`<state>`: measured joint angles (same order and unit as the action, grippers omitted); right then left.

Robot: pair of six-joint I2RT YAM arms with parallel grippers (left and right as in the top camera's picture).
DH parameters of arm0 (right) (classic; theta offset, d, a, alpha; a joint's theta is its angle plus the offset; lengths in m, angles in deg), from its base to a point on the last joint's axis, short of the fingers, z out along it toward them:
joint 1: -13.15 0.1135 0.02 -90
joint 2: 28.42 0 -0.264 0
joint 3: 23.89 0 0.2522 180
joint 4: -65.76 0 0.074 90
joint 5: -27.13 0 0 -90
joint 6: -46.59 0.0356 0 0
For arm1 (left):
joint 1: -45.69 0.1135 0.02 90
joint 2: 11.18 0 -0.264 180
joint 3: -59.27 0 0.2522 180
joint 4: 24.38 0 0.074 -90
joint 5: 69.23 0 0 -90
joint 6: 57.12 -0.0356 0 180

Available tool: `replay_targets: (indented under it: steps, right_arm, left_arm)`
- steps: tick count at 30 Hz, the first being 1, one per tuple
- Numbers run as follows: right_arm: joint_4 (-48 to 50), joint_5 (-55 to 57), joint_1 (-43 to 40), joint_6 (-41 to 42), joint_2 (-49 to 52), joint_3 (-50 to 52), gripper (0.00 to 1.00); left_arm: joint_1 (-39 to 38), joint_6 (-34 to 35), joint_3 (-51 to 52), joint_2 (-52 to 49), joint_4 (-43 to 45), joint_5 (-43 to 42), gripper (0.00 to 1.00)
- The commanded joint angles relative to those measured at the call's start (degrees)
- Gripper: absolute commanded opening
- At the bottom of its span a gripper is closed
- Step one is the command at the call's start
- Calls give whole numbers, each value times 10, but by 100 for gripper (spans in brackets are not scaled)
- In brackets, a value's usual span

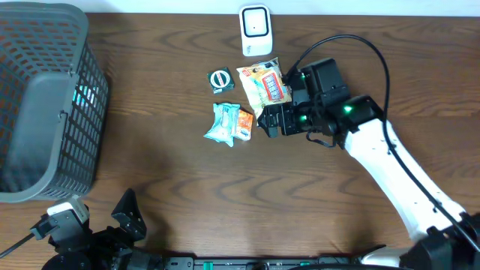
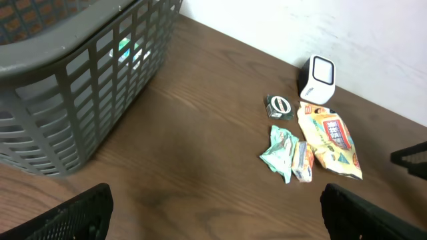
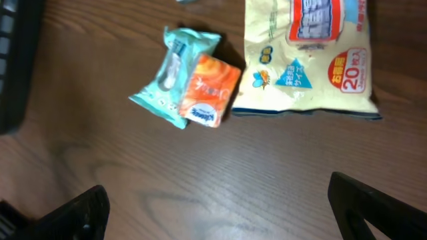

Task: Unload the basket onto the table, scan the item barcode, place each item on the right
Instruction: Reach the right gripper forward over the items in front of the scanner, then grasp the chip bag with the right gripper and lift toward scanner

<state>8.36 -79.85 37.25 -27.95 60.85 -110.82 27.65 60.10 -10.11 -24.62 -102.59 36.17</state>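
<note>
Directions are as seen from overhead, with 12 o'clock at the worktop's far edge. The white boxy barcode scanner (image 1: 255,30) is standing upright at 12 o'clock on the dark brown wooden worktop (image 1: 172,172), near the far edge. At 6 o'clock of it the yellow printed plastic snack bag (image 1: 264,84) is lying flat. Its top edge is reaching the scanner's base, but whether they are touching cannot be told. The small green round-labelled packet (image 1: 220,79) is lying at 9 o'clock of the bag, apart from it. At 7 o'clock of the bag the teal crinkled wrapper packet (image 1: 223,122) and the small orange packet (image 1: 244,124) are lying side by side, touching.

The right claw (image 3: 217,200) is hovering just at 3 o'clock of the orange packet, released, with its fingers spreading wide and gripping nothing. The left claw (image 2: 217,217) is raised high at 7 o'clock of the worktop, also released and empty. The grey plastic lattice basket (image 1: 45,97) is occupying the 9 o'clock side, with something pale teal showing through its wall.
</note>
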Motion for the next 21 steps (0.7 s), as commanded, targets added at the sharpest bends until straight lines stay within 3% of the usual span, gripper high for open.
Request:
replay_targets:
  steps: [1,14,21]
  right_arm:
    - [-14,-3,1,-18,33,-42,99]
    - [-249,6,-40,-87,263,-408,99]
    - [-246,4,-54,-87,335,-443,99]
  left_arm:
    - [2,5,3,1,0,10,98]
    - [2,5,3,1,0,10,98]
    - [2,5,3,1,0,10,98]
